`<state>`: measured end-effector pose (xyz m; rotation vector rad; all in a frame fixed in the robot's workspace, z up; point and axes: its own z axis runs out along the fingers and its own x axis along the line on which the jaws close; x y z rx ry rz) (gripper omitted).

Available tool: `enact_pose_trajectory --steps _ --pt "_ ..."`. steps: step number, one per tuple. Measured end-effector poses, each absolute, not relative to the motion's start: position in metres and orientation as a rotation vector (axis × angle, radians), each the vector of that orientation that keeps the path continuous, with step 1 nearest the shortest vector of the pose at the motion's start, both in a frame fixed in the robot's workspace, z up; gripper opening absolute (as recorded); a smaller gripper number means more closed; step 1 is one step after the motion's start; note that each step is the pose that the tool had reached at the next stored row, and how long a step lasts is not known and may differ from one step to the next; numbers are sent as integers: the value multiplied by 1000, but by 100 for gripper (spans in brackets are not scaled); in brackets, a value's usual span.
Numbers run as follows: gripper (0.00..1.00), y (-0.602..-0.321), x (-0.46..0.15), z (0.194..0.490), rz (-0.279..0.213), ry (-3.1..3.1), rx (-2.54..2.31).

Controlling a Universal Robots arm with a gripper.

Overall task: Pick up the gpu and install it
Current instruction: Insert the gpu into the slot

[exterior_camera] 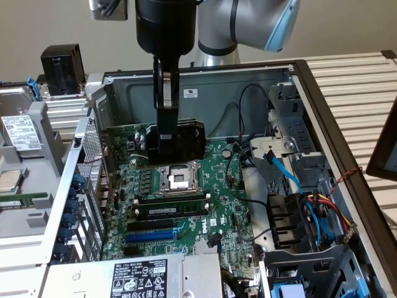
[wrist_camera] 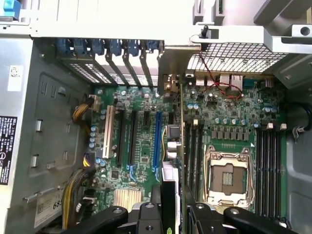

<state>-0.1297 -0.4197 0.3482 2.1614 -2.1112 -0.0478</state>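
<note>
Inside the open PC case [exterior_camera: 205, 87]: tool [exterior_camera: 167, 143] clamped on the gpu [exterior_camera: 192, 139], card hanging above the motherboard [exterior_camera: 217, 186], pick done, seating left.

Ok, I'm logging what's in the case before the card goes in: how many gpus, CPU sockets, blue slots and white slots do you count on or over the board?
gpu: 1
CPU socket: 1
blue slot: 1
white slot: 1
Total: 4
</note>
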Motion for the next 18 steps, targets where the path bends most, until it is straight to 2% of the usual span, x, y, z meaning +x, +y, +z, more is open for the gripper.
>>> enact_pose_trajectory --steps 12,18 --pt "27 -420 -135 327 -46 -2109 2162" --pt "27 -420 -135 325 -44 -2107 2158"
